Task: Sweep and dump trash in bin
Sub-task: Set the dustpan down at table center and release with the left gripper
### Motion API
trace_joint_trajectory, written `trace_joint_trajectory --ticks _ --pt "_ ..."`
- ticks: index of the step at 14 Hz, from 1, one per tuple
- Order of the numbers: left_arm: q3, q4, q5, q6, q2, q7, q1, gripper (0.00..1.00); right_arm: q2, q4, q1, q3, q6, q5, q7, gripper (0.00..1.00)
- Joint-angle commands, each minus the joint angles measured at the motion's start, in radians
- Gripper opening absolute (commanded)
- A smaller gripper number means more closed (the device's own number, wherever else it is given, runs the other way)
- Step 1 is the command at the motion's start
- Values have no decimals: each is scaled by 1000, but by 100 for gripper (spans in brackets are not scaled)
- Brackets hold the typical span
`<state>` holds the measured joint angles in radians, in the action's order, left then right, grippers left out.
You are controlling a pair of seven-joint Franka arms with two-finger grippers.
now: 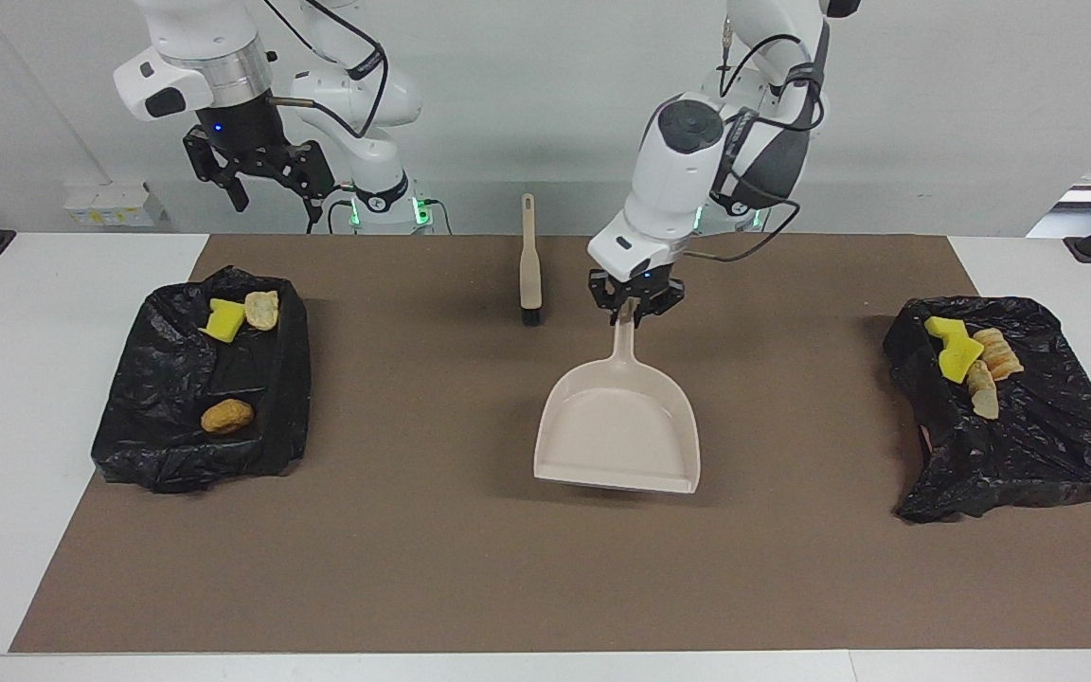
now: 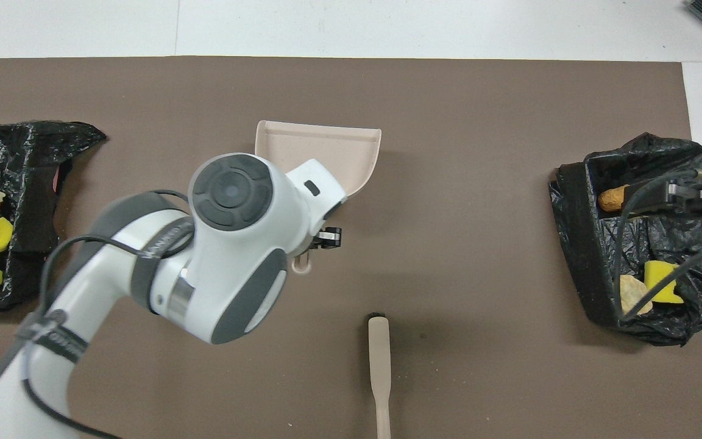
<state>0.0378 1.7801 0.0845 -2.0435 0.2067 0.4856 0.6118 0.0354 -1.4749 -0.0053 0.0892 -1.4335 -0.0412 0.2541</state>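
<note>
My left gripper (image 1: pixel 634 305) is shut on the handle of the beige dustpan (image 1: pixel 617 436), which hangs low over the middle of the brown mat with its lip tipped down. The pan (image 2: pixel 320 146) looks empty. Trash lies in two black-bagged bins. The bin (image 1: pixel 167 464) at the right arm's end holds a yellow sponge scrap (image 1: pixel 223 319), a tan lump (image 1: pixel 262 309) and an orange lump (image 1: pixel 227 416). The bin (image 1: pixel 1028 464) at the left arm's end holds a yellow scrap (image 1: pixel 953 348) and bread-like lumps (image 1: pixel 991 365). My right gripper (image 1: pixel 273 194) waits open, raised over its bin.
A beige hand brush (image 1: pixel 529 265) lies on the mat beside the dustpan handle, nearer to the robots, bristles pointing away from them. The brown mat (image 1: pixel 432 549) covers most of the white table.
</note>
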Motion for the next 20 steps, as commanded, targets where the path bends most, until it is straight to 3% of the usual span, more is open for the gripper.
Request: trace_joint_trajectory --ticks 1,6,7,8,9,15,20 --pt "-21 15 14 -136 65 118 77 0 18 -24 -10 -2 -18 23 -35 100" --pt "-22 9 1 -247 147 315 154 0 21 -24 -10 -2 -18 23 -36 100" --pt "-22 9 1 -262 160 305 151 13 21 -25 -10 0 -18 23 -36 100" --pt "-21 7 1 -261 166 298 135 67 23 -28 -10 -2 -18 23 -35 100" --pt "-22 4 1 -256 166 307 137 100 23 -27 -10 -2 -18 23 -35 100" --pt "-35 -19 0 -149 71 213 25 100 23 -28 -12 -2 -18 23 -33 100" --pt "-35 -122 6 26 54 -5 -174 100 24 -30 -12 -2 -18 23 -30 100"
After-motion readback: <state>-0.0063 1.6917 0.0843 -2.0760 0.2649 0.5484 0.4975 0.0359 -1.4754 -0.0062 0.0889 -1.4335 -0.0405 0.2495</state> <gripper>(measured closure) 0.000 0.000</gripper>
